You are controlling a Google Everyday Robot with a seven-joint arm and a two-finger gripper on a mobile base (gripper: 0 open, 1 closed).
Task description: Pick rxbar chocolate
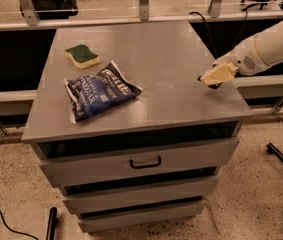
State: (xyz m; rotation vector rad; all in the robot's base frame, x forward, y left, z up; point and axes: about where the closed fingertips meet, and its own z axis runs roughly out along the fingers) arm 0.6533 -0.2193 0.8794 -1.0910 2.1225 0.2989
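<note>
Sitting at the back left of the flat grey metal table top point(166, 44) is a green-and-yellow sponge point(82, 55). Near it, closer to the front, lies a crinkled blue chip bag point(101, 89) with white letters. Under the top is a grey drawer with a dark handle point(145, 162). Over at the right edge, the cream-coloured gripper point(207, 80) on the white robot arm point(266, 46) is a little above the table. A thin dark bit peeks out under it, which seems to be the small flat black rxbar chocolate point(214, 86). The gripper is shut, but I cannot tell if it is holding the chocolate.
</note>
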